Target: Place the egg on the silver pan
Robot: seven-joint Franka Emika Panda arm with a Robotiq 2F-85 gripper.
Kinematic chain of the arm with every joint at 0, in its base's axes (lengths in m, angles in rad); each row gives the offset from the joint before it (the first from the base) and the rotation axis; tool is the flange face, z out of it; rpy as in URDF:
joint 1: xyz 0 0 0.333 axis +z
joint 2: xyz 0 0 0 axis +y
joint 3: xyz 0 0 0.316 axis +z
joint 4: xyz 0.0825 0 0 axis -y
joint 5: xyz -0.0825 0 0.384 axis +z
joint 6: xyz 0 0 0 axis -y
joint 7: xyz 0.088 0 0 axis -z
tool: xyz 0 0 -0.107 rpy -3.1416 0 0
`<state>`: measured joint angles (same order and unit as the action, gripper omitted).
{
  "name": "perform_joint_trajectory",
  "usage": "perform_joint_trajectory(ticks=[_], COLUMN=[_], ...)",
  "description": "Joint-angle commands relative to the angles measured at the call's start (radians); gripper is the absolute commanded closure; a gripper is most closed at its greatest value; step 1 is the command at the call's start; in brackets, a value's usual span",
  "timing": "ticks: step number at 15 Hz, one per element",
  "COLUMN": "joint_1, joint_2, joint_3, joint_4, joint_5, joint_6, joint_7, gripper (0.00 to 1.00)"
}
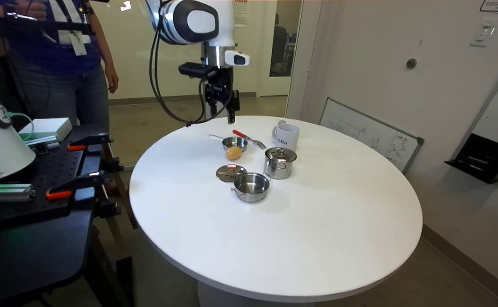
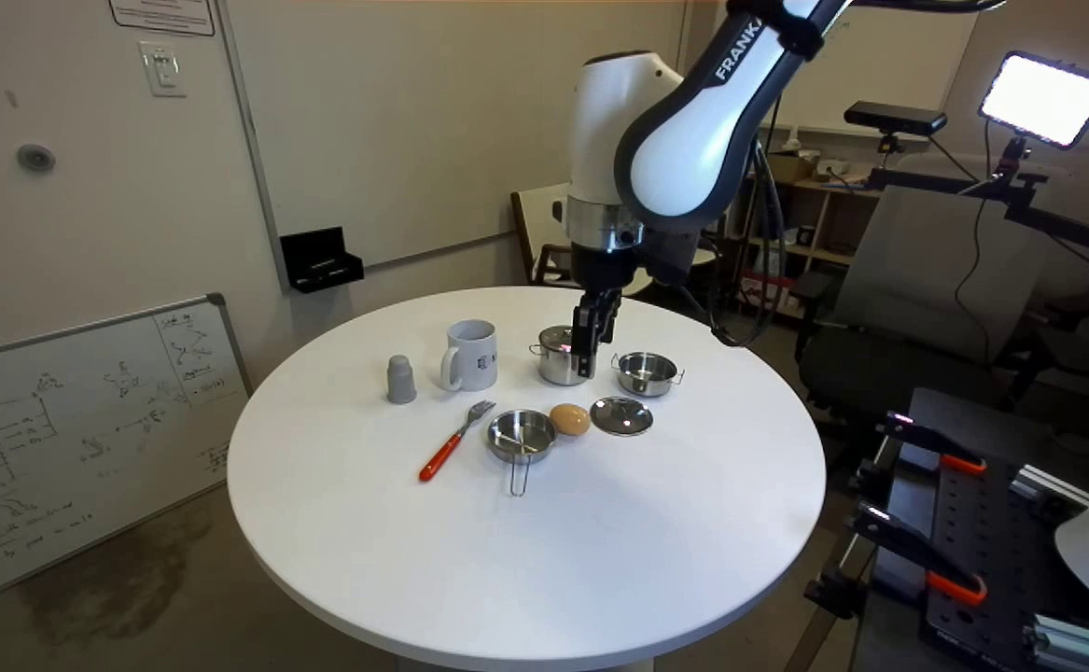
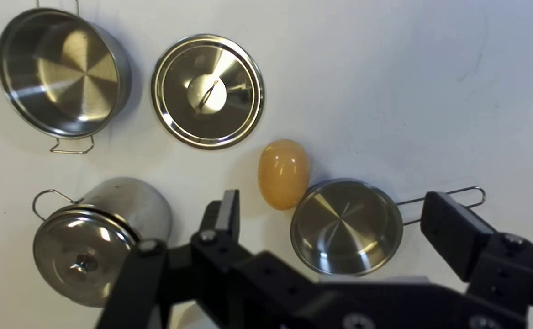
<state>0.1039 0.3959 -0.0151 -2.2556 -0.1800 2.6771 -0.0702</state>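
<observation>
Overhead, the Robotiq jaws hang spread wide and empty; the tan egg (image 3: 283,174) lies below, its long axis, in the wrist view, roughly square to their closing line. It rests on the white worktop (image 1: 338,238) just beside the single-handled silver pan (image 3: 346,228).

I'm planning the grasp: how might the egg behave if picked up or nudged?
The egg may roll if nudged, given its rounded sides. Its glossy surface could prove slippery. The long-handled pan close beside it would probably stop a roll that way.
</observation>
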Motion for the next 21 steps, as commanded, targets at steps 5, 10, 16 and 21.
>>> perform_joint_trajectory(ticks=[5, 10, 16, 21], joint_1=[-0.006, -0.012, -0.003, -0.003], joint_2=[0.156, 0.216, 0.271, 0.316], joint_3=[-0.002, 0.005, -0.004, -0.017], joint_4=[0.071, 0.120, 0.165, 0.202], joint_5=[-0.010, -0.012, -0.017, -0.018], joint_6=[0.147, 0.148, 0.133, 0.115], joint_7=[-0.002, -0.027, -0.031, -0.031], gripper=[0.00, 0.00, 0.00, 0.00])
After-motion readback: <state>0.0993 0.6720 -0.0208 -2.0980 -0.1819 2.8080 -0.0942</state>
